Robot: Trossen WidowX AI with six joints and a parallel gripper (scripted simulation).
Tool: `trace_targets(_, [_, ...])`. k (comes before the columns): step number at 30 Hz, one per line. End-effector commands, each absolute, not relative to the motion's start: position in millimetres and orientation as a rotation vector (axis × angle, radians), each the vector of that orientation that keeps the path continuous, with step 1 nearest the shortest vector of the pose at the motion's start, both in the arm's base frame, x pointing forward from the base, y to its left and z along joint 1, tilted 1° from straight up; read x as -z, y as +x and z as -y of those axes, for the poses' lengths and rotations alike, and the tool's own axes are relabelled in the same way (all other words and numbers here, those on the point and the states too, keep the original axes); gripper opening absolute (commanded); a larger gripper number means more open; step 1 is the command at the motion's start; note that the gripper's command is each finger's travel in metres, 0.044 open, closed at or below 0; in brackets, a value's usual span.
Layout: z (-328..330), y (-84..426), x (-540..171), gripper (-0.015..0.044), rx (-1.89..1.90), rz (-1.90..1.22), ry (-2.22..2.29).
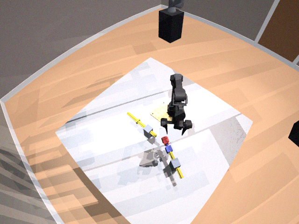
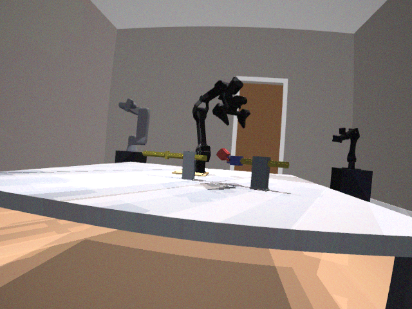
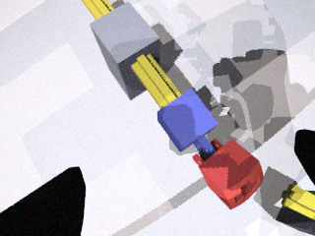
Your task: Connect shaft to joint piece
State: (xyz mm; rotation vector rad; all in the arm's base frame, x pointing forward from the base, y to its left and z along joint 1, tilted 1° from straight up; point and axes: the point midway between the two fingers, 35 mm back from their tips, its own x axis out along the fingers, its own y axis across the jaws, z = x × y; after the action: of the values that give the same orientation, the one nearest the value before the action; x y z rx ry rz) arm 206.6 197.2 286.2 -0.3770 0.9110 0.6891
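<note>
The red square joint piece (image 1: 165,139) (image 2: 223,154) (image 3: 230,173) sits on a blue hinge piece (image 1: 168,148) (image 2: 235,160) (image 3: 187,120) at the end of the fixed yellow shaft (image 1: 179,172) (image 2: 277,163) (image 3: 157,81), which is held in a grey block (image 1: 175,163) (image 2: 259,172) (image 3: 124,33). The second yellow shaft (image 1: 136,119) (image 2: 163,154) (image 3: 298,200) runs through another grey block (image 1: 147,130) (image 2: 188,169), with its tip a short way from the red piece. My gripper (image 1: 175,129) (image 2: 234,122) (image 3: 195,160) is open and empty. It hangs well above the joint, fingers pointing down.
The arm's tan base plate (image 1: 158,111) (image 2: 176,172) lies behind the shafts on the white table (image 1: 96,135) (image 2: 100,196). Black pedestals (image 1: 170,24) (image 2: 351,181) with other arms stand off the table on the wooden floor.
</note>
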Motion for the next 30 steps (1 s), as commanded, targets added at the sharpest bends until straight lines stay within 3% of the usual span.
trace_targets(1, [-185, 212, -279, 0.044, -0.601, -0.989, -0.338])
trace_targets(20, [-109, 219, -259, 0.044, -0.082, -1.324, -0.088])
trace_targets(30, [-107, 221, -251, 0.044, -0.125, -1.355, -0.18])
